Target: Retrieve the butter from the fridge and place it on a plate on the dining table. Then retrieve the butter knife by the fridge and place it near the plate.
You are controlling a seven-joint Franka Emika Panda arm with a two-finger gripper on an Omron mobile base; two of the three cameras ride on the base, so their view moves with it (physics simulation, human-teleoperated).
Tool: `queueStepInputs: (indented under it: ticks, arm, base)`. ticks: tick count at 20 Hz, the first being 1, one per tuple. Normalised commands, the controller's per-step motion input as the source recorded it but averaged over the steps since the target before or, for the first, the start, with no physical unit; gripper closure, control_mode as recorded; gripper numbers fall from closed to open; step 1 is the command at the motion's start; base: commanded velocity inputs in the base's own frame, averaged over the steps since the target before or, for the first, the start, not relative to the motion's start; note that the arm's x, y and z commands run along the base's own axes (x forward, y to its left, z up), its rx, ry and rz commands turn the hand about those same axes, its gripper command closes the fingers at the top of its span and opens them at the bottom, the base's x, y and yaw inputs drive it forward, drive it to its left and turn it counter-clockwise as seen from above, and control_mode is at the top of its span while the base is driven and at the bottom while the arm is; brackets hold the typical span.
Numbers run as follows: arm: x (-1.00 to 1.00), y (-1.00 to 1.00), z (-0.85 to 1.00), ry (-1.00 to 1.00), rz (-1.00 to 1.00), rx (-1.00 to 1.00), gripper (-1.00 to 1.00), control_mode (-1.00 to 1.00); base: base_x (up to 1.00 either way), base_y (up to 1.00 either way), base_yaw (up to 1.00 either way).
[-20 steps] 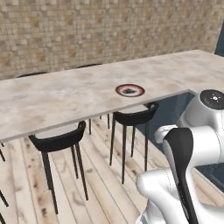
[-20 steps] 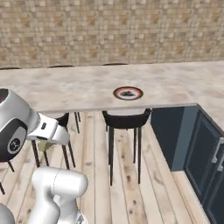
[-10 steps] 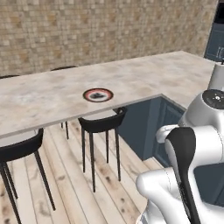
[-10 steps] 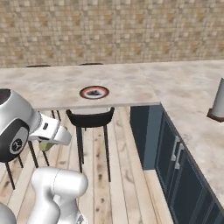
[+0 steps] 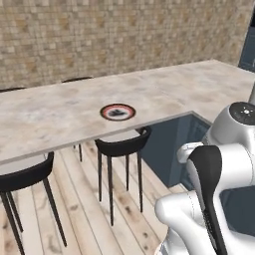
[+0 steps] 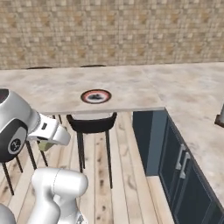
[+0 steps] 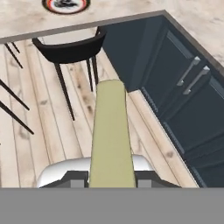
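Hand view: I see my end effector [image 7: 111, 178] pinching the slim pale yellow butter stick [image 7: 112, 135] above the wooden floor [image 7: 52, 131]. Ahead, the round black-rimmed, red-ringed plate [image 5: 118, 112] rests on the beige marbled table [image 5: 60, 112], over a black stool [image 6: 91, 125].

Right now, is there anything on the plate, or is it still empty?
Empty. The plate lies bare on the dining table, only its dark pattern showing. The butter sits between the gripper's fingers, out over the wooden floor.
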Motion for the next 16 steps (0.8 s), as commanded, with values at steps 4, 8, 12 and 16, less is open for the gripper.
queueStepInputs:
  ticks: [4,8,12,16]
  arm:
    - [0.0,0.0,0.0,0.0,0.0,0.0,1.0,1.0]
    - [0.0,0.0,0.0,0.0,0.0,0.0,1.0,1.0]
    - [0.0,0.0,0.0,0.0,0.0,0.0,1.0,1.0]
    - [0.0,0.0,0.0,0.0,0.0,0.0,1.0,1.0]
  base:
    - [0.82,0.01,0.18]
    - [0.78,0.0,0.18]
    - [0.61,-0.13,0.13]
    - [0.43,-0.56,0.02]
